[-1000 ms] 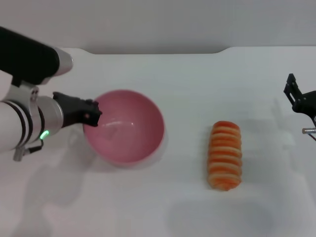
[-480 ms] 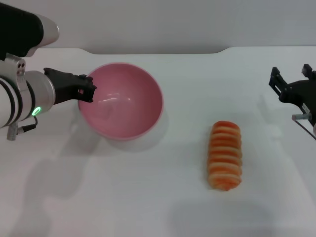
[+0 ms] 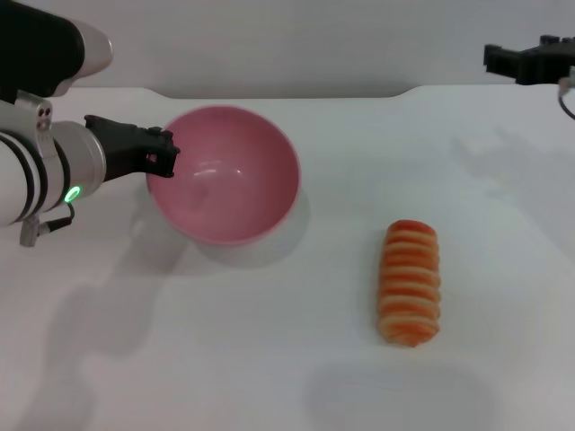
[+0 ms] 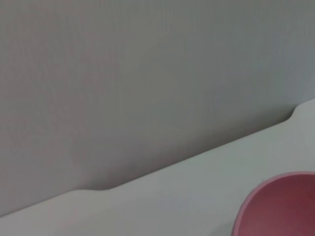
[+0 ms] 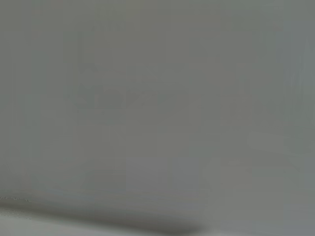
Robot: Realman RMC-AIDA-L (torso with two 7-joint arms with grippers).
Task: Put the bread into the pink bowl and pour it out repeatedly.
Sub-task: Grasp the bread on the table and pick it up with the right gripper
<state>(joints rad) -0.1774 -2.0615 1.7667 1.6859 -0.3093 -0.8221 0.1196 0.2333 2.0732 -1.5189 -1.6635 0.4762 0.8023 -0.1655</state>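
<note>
The left tool (image 3: pixel 162 153) is gripping the near-left rim of the pink bowl (image 3: pixel 229 180), its fingers pinched onto the edge. The bowl is held up above the left of the white tabletop (image 3: pixel 296 359), and nothing is lying inside it. The bread (image 3: pixel 410 282) is resting on the tabletop, well apart to the bowl's right, striped side up. The right tool (image 3: pixel 528 61) is hanging high at the far right; its fingers are apart.

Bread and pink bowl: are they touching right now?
Apart. The head view shows bare white table between the bread and the pink bowl.
</note>
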